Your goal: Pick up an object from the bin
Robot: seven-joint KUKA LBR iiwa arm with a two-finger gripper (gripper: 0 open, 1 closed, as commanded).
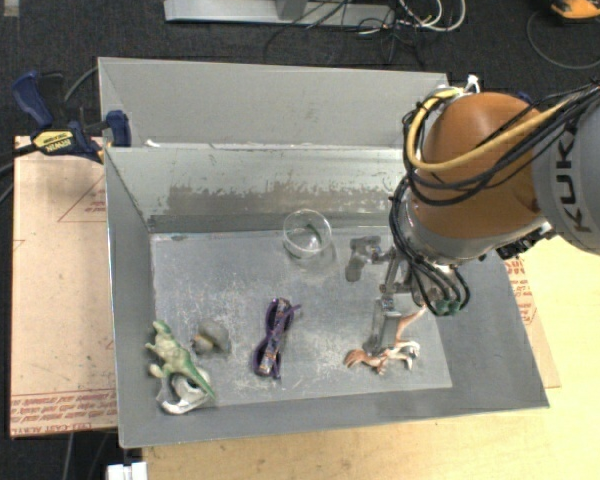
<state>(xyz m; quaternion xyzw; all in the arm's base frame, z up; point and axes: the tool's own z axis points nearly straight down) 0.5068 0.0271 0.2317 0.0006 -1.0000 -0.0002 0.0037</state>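
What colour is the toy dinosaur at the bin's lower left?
The dinosaur is pale green; camera view.

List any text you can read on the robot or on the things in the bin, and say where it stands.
"KUK": black letters on the arm's grey link, running off the picture's edge.
Things in the bin: no text can be read on any of them.

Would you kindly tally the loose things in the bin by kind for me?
Toy animals: 2 (green dinosaur; orange-and-white animal by the pincer)
Purple glasses: 1
Clear cup: 1
Small grey lump: 1
Pale curved piece beside the dinosaur: 1
Total: 6
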